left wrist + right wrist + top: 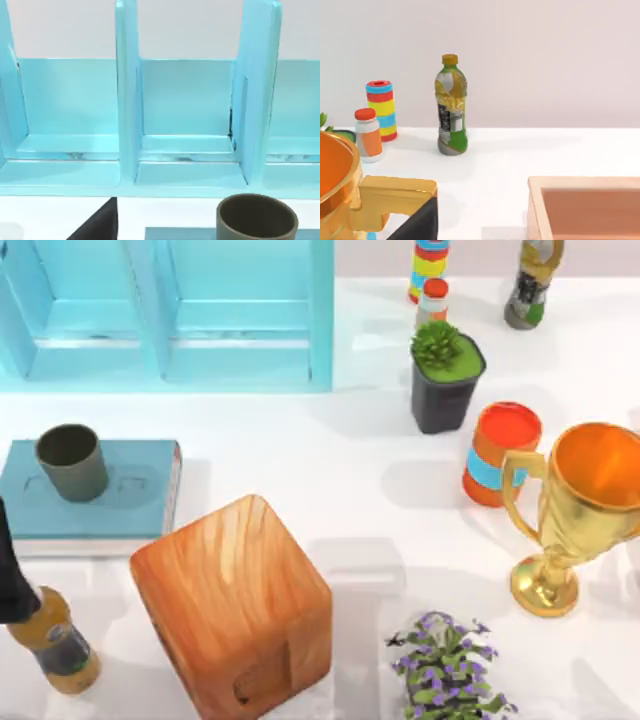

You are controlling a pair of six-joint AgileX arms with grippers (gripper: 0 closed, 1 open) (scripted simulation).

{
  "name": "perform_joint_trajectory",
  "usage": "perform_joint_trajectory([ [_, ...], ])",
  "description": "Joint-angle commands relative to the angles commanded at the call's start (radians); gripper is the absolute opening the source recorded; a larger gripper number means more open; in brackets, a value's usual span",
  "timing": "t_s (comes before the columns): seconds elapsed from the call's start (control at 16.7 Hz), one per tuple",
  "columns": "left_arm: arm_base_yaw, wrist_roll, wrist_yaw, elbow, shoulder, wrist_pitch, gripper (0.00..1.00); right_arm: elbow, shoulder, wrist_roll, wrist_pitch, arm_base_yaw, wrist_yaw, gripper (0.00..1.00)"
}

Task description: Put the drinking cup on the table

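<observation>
The drinking cup [71,462] stands upright on the teal book [130,502], so the left tool, whose opening I cannot tell, should close across the cup's rim, lift straight, then clear the book toward bare surface [330,470].

Glossy white counter [330,480] under soft, even light with faint shadows; light-blue cabinet [170,315] with open compartments at far left; plain pale wall [545,60] behind the far edge.
</observation>
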Motion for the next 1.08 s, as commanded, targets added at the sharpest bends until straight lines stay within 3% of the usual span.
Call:
perform_joint_trajectory([
  [0.24,0.0,-0.005,-0.002,0.028,0.03,-0.03,1.0,0.0,0.0,0.0,0.0,0.0,0.0,1.0],
  [0.48,-0.001,-0.034,-0.017,0.198,0.216,-0.214,1.0,0.0,0.0,0.0,0.0,0.0,0.0,1.0],
  [1.08,-0.039,-0.157,-0.039,1.063,1.132,-1.007,1.0,0.0,0.0,0.0,0.0,0.0,0.0,1.0],
])
